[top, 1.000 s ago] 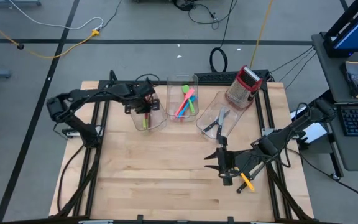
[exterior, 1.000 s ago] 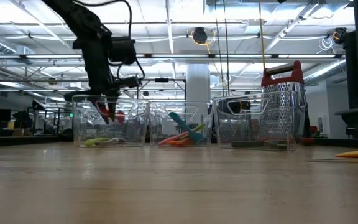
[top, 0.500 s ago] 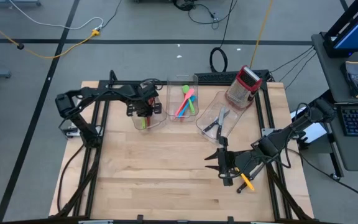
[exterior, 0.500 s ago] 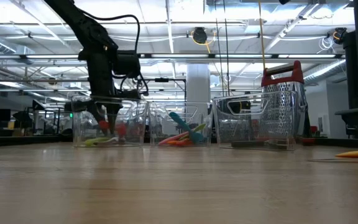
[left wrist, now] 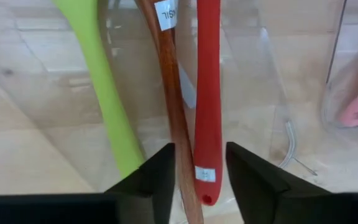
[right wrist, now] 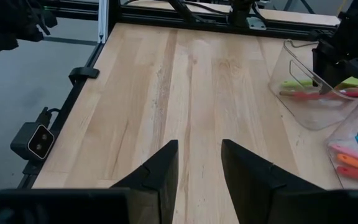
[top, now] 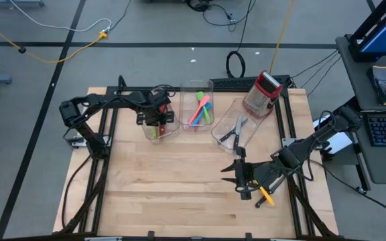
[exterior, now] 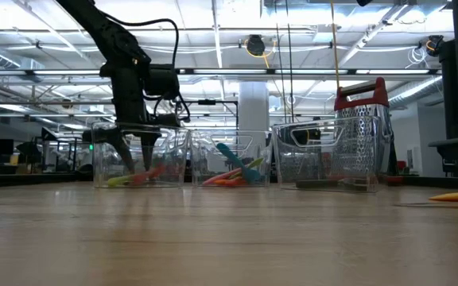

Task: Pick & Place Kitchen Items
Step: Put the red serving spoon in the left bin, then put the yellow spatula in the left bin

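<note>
A: Left gripper (left wrist: 196, 177) sits low in the left bin (top: 168, 128), fingers apart around the red spatula (left wrist: 207, 93), which lies beside the brown spoon (left wrist: 171, 93) (looks let go, probably).

B: Right gripper (right wrist: 199, 163) hovers over the worktop (top: 173, 187), parted, empty, waiting near a yellow utensil (top: 266, 196).

pale wood table (top: 179, 181), clear glossy plastic bin (left wrist: 278, 93), wooden spoon (left wrist: 169, 93).

Left gripper (exterior: 132, 152) hangs inside the leftmost clear bin (exterior: 102, 167), fingers apart.
</note>
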Controlling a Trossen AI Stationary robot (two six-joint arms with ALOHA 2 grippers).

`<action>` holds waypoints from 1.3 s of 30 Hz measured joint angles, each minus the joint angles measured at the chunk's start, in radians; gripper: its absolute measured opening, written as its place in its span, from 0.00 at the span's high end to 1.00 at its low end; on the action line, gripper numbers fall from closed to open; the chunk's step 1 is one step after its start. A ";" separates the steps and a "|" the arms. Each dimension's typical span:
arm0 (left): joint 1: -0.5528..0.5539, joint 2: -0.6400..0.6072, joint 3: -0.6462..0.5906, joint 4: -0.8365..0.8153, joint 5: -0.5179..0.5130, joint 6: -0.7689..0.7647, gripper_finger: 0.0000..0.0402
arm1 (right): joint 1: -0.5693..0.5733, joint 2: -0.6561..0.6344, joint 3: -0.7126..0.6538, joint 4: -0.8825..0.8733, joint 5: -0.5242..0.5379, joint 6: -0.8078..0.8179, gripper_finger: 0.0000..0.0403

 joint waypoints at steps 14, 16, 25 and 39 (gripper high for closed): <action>-0.020 -0.234 -0.002 0.043 0.058 -0.013 0.44 | 0.001 0.000 0.000 -0.007 -0.002 -0.002 0.71; -0.045 -0.305 -0.001 0.063 0.024 -0.009 0.44 | 0.001 0.000 0.000 -0.007 -0.002 -0.001 0.71; -0.267 -0.518 -0.001 0.088 -0.127 0.155 0.44 | 0.001 -0.029 0.001 -0.059 -0.082 0.004 0.71; -0.696 -0.516 -0.001 0.426 -0.375 0.342 0.44 | 0.002 -0.102 0.001 -0.570 -0.509 0.544 0.71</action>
